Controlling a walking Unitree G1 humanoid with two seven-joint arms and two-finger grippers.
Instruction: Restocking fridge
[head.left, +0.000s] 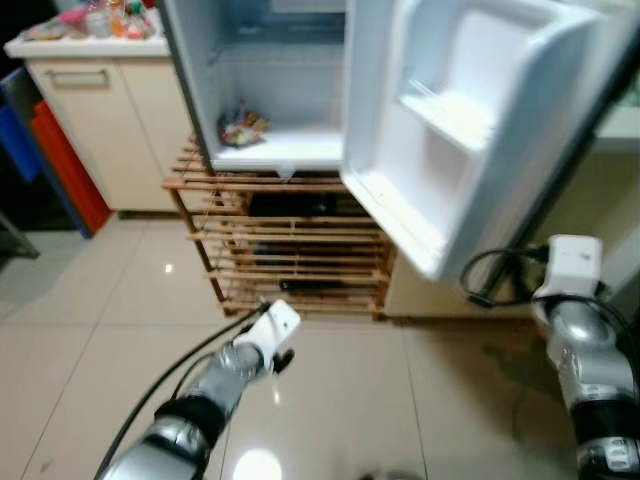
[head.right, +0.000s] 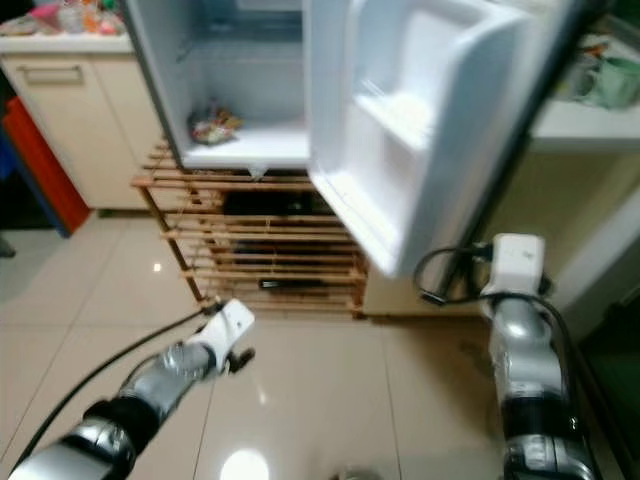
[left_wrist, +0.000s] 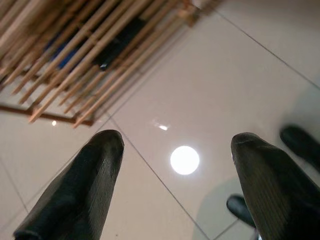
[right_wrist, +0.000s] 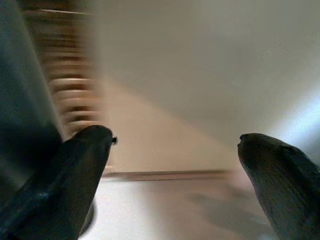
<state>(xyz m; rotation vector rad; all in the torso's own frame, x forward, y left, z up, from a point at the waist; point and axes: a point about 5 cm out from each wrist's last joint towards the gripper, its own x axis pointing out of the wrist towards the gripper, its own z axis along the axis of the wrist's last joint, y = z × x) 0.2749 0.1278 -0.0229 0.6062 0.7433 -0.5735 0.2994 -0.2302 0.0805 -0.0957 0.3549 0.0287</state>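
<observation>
The fridge (head.left: 280, 90) stands ahead on a wooden rack (head.left: 290, 250), its door (head.left: 470, 130) swung toward me on the right. My left pincer (left_wrist: 172, 165) and right pincer (right_wrist: 175, 150) hang spread, empty, over the floor (head.left: 350, 400).

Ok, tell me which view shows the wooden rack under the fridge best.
The left eye view: the wooden rack sits whole beneath the open fridge. The right eye view matches it; the left wrist view catches one corner, and the right wrist view a blurred edge.
</observation>
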